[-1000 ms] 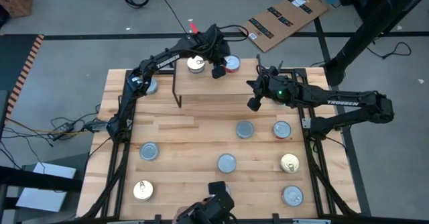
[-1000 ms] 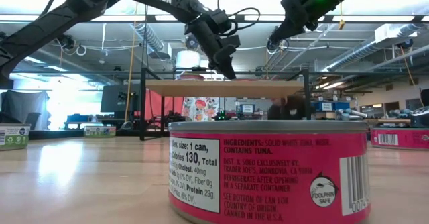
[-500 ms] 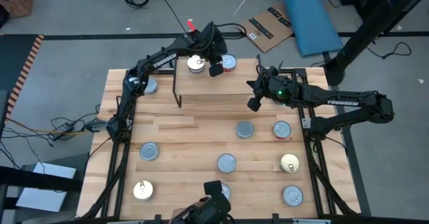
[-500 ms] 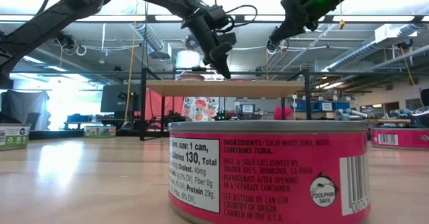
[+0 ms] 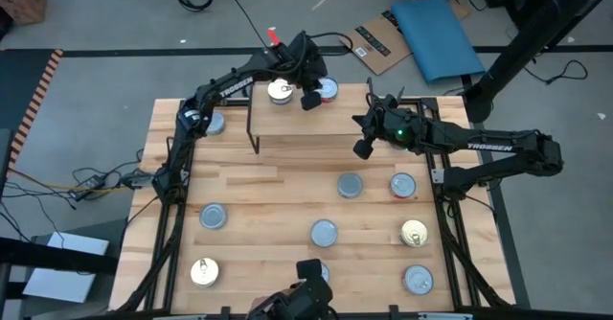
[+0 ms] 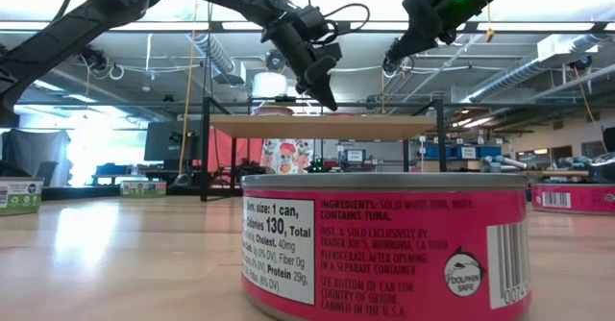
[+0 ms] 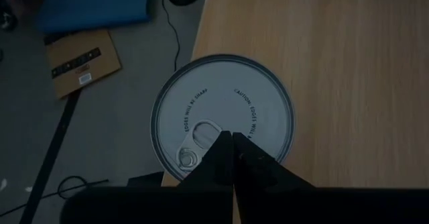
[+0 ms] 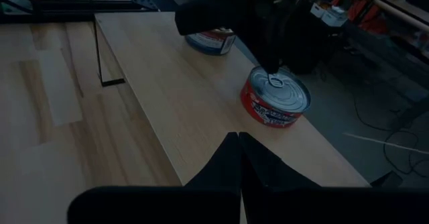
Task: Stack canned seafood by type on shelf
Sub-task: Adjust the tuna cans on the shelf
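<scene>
Steel red-label tuna tin [image 8: 275,100], shelf [image 5: 330,121] 12 o'clock: rigid, slick; grab sidewalls. Left gripper [image 6: 329,101] pressed together above; right gripper [image 5: 362,148] pressed together, empty.

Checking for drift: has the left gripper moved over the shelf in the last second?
No: the left gripper only rose slightly.

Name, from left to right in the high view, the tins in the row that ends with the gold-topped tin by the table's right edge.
left silver-topped tin → middle silver-topped tin → gold-topped tin
</scene>
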Available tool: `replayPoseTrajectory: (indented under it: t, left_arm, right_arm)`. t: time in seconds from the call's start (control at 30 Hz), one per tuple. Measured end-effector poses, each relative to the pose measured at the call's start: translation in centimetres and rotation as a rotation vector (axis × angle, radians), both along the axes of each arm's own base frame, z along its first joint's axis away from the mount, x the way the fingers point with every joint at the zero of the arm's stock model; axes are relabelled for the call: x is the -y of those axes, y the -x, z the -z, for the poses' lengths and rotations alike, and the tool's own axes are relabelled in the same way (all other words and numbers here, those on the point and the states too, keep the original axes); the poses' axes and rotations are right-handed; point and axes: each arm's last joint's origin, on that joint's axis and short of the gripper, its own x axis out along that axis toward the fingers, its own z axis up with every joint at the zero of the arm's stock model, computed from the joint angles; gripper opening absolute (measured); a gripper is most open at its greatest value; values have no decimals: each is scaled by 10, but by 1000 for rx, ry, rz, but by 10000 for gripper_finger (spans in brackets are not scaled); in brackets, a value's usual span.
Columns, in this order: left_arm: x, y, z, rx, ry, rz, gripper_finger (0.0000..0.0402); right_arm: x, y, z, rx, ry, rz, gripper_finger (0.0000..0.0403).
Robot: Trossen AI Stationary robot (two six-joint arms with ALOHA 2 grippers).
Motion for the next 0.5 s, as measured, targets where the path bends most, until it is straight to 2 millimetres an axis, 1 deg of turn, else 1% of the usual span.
replayPoseTrajectory:
  t: [0.27,0.5]
  left_arm:
    - [-1,-1,3,-5,0,4,0]
    - [-6,-8,10,21,-6,-8,0]
  right_arm:
    - [0,0,0,0,0,0,3]
    - [0,0,0,0,0,0,3]
